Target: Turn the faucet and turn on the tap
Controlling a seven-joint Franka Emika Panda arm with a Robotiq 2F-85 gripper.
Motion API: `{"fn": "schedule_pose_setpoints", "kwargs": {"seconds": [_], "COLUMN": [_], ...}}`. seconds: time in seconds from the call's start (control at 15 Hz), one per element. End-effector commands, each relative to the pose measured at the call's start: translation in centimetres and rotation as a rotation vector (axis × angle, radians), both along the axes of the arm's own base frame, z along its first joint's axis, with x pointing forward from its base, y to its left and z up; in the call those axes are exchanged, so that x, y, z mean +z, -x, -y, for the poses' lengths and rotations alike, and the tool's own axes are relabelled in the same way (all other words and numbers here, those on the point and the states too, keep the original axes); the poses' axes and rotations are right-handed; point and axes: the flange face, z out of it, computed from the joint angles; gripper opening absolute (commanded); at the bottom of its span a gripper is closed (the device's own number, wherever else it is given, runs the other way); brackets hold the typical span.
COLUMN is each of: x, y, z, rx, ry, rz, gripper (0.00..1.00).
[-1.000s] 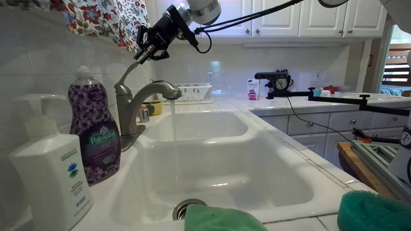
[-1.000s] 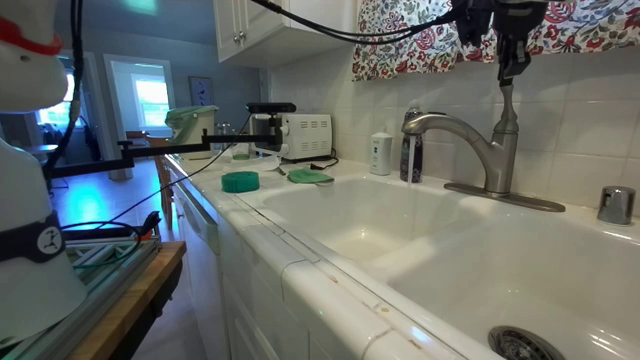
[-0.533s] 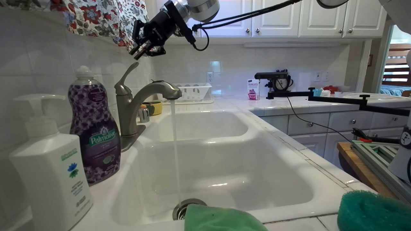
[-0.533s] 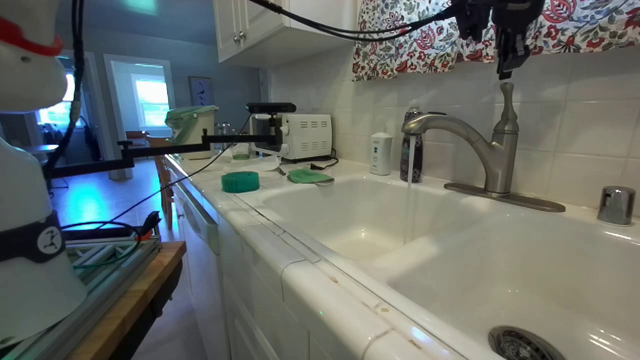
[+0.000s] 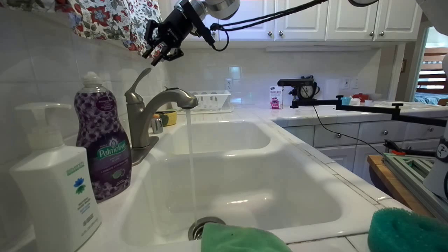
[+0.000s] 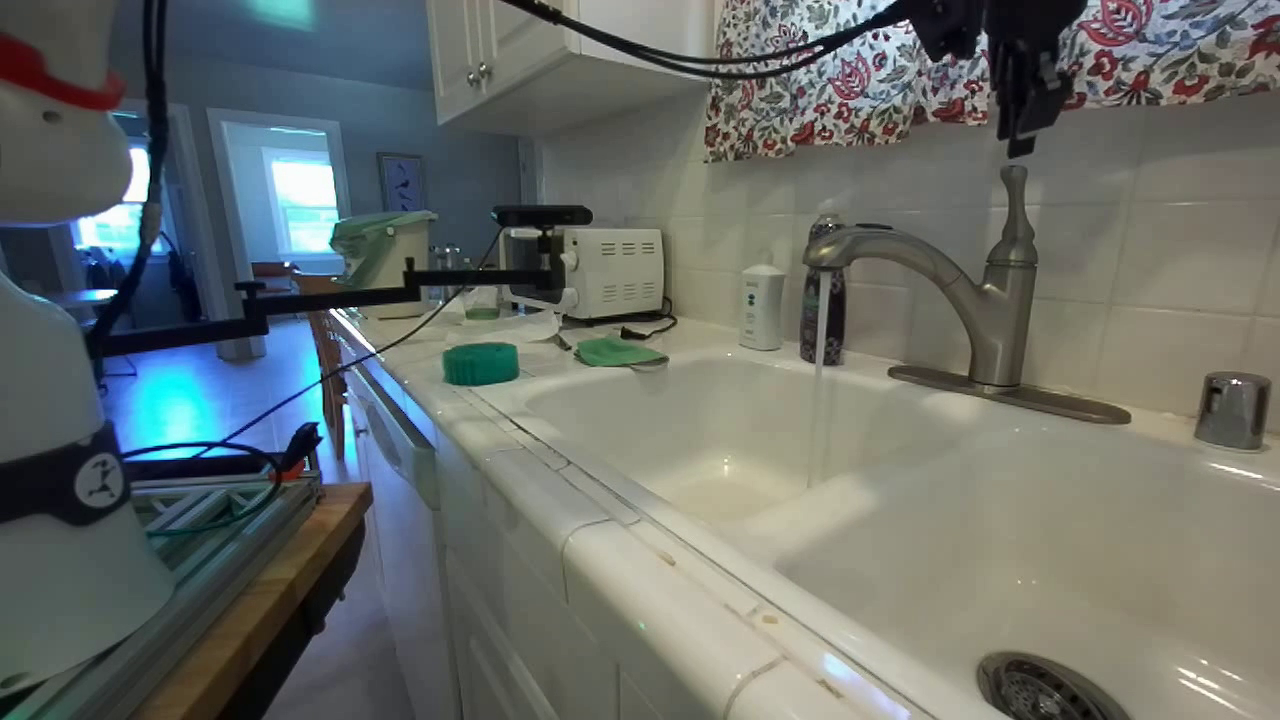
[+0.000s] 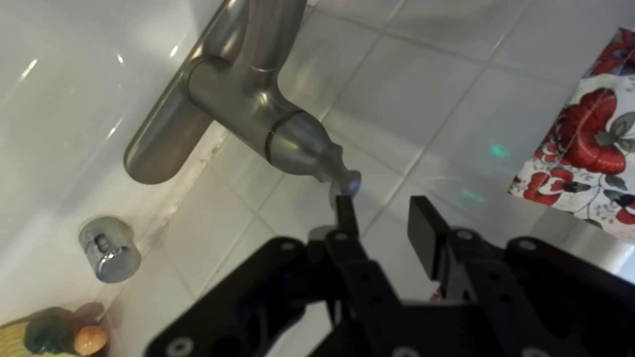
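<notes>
In an exterior view, the faucet point(image 5: 141, 120) stands at ten o'clock of the sink point(image 5: 280, 185), water point(image 5: 191, 157) running. My claw point(image 5: 149, 60) hangs just clear of the lever point(image 5: 139, 79), at its twelve o'clock, fingers apart, holding nothing. A careless dip could knock the lever shut.

We record one plainly legible name: "Palmolive", pale letters on a green label point(image 5: 111, 149), front of a purple bottle point(image 5: 101, 136), with finer print above and below that we cannot read. On a white pump bottle point(image 5: 52, 189) we list a blue-and-green flower emblem point(image 5: 79, 185) between lines of green and grey print too small to make out, and on a small carton point(image 5: 276, 97) on the far counter point(image 5: 252, 109), pink lettering, blurred. We further enter one round white emblem point(image 6: 101, 482) with a dark figure, on a dark band point(image 6: 30, 492) across the white robot base point(image 6: 70, 580).
</notes>
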Motion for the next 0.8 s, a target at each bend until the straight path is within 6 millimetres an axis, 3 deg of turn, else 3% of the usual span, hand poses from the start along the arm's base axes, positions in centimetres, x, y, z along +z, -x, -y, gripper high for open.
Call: {"fn": "schedule_pose_setpoints", "kwargs": {"seconds": [0.0,0.33,0.73], "x": [1.7,3.5,3.9], "y": [1.3,3.1,6.0], "z": [0.0,0.3,-0.7], "rx": [-0.025,-0.037,0.088], "ry": [0.103,0.248,0.356], "rz": [-0.017,-0.087,-0.237], "gripper": [0.66,1.0,1.0]}}
